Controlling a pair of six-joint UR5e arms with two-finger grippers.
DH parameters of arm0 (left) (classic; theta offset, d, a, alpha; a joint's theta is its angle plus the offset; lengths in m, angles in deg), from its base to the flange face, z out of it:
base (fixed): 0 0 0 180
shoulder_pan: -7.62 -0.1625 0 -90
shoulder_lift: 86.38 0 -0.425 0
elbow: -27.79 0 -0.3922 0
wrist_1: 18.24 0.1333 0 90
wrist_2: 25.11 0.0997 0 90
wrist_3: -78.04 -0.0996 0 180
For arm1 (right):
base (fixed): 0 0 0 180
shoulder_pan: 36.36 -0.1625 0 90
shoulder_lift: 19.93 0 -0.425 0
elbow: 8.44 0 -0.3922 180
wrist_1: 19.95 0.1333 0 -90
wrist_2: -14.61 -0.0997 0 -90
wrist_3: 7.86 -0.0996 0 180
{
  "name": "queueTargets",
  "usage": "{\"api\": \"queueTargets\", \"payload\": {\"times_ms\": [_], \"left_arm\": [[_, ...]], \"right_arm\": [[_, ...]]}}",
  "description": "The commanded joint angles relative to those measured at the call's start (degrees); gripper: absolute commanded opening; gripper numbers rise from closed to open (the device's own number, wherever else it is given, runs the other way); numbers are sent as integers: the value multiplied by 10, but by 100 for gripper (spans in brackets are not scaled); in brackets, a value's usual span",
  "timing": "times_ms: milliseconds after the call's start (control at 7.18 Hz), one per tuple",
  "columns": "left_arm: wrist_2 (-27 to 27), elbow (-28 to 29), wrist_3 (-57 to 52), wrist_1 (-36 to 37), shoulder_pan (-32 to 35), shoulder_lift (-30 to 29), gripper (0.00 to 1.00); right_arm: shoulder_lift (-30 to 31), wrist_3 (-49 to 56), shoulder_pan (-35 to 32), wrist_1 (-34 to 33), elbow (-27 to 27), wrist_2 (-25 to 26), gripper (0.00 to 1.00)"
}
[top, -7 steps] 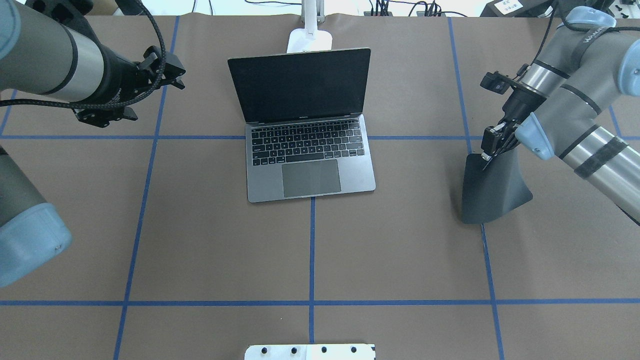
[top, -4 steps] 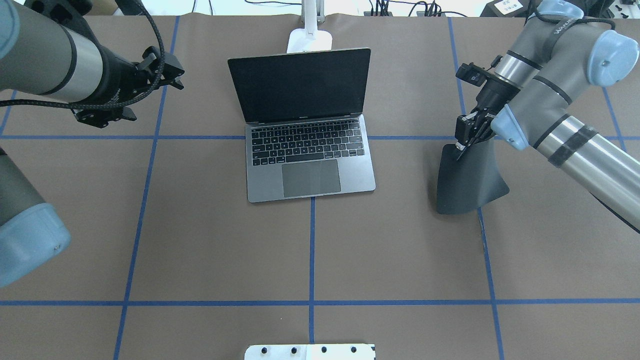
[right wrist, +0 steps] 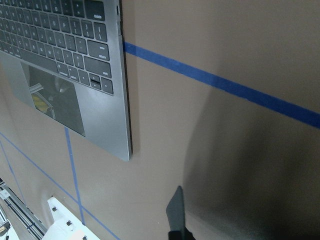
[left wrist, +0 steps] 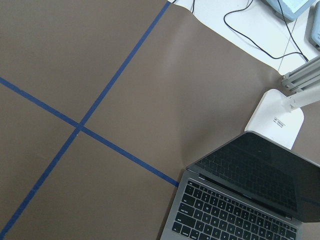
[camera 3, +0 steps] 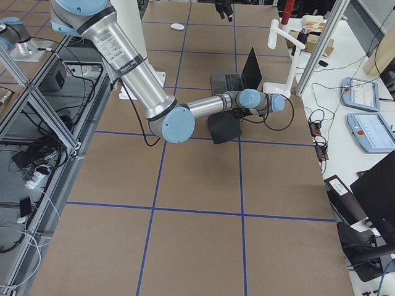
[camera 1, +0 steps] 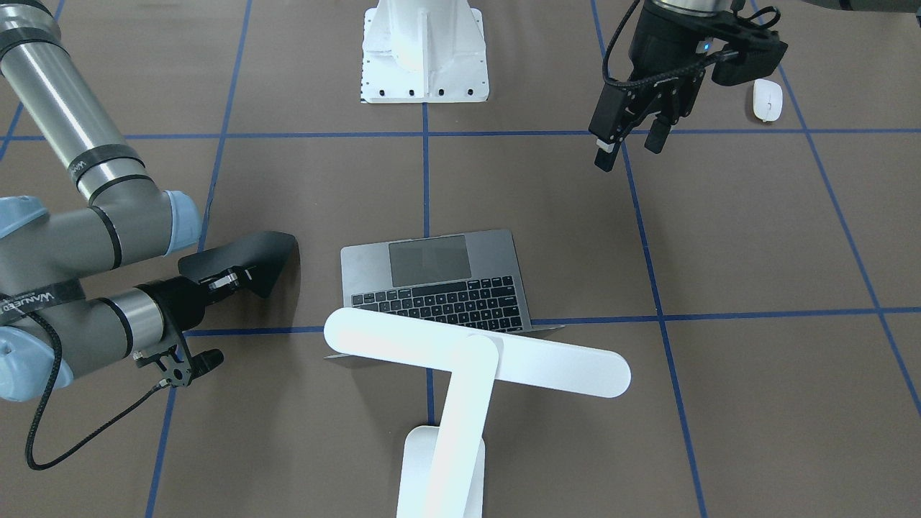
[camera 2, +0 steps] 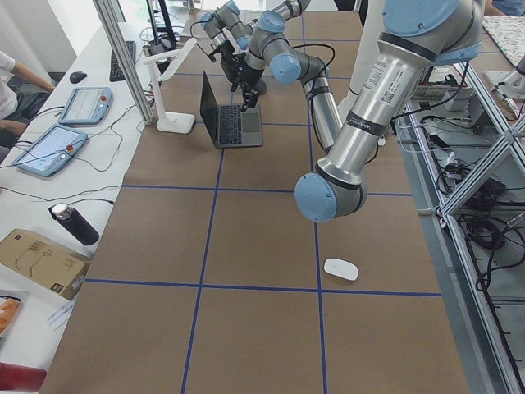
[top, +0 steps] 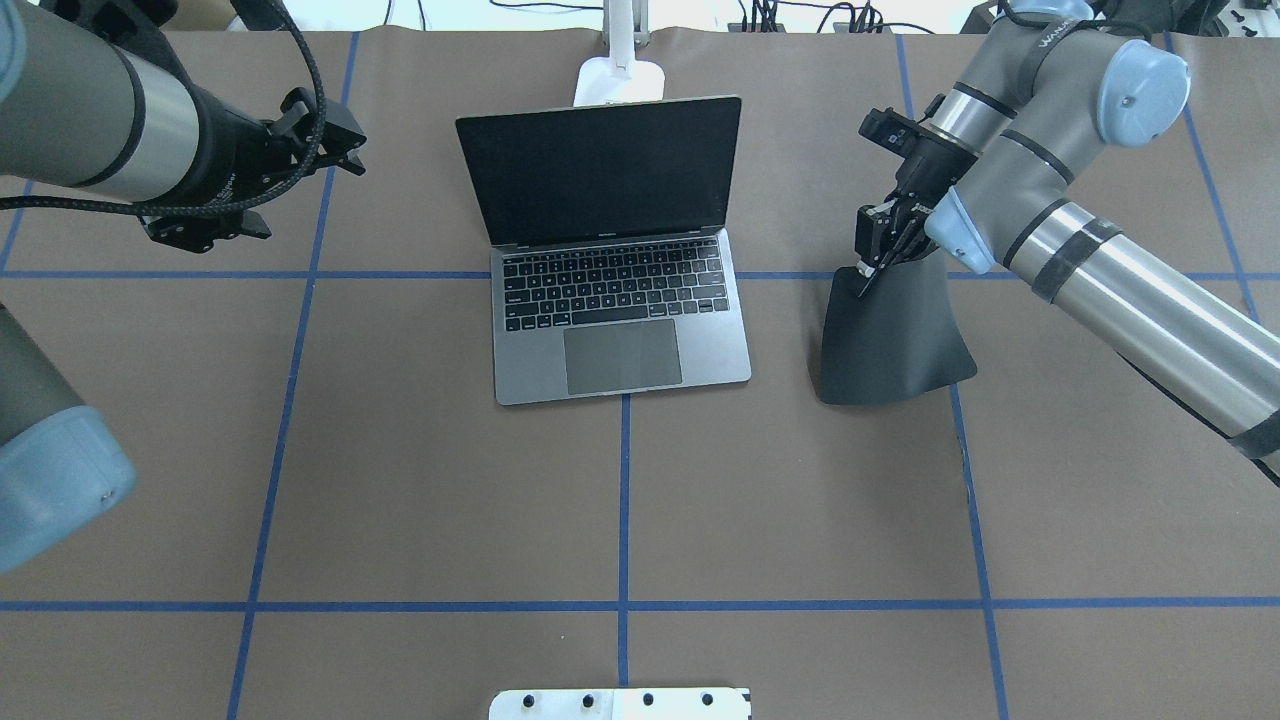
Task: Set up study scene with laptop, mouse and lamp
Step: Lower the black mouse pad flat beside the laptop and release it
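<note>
The open grey laptop [top: 610, 300] stands at the table's middle, its screen facing the robot; it also shows in the front-facing view [camera 1: 439, 280]. The white lamp [camera 1: 475, 352] stands behind it, with its base [top: 620, 80] at the far edge. The white mouse [camera 1: 767, 99] lies on the table on the robot's left side, out of the overhead view. My right gripper [top: 872, 262] is shut on the far edge of a black mousepad [top: 890, 340], which hangs bent just right of the laptop. My left gripper [camera 1: 629, 147] is open and empty, above the table to the left of the laptop.
The white bolted pedestal [camera 1: 424, 50] stands at the robot's edge of the table and shows in the overhead view [top: 620, 703]. Blue tape lines cross the brown table. Tablets, cables and a bottle [camera 2: 74, 223] lie past the far edge.
My right gripper has carried the mousepad leftward and a little farther back, closer to the laptop. The left arm has barely moved.
</note>
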Motion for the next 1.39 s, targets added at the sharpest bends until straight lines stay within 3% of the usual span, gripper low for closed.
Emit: {"api": "queueTargets", "payload": {"times_ms": [0,139,279,1253], "left_arm": [[1,-5,0,18,0,-5,100],[1,-7,0,19,0,-5,100],[1,-7,-1,20,0,-5,100],[2,-11,0,20,3,-5,100]], "right_arm": [[-23,-7,3,24,35,-2,31],[-30,-11,3,24,38,-3,62],[-36,-12,3,24,39,-5,85],[-84,-58,-20,25,62,-22,93]]}}
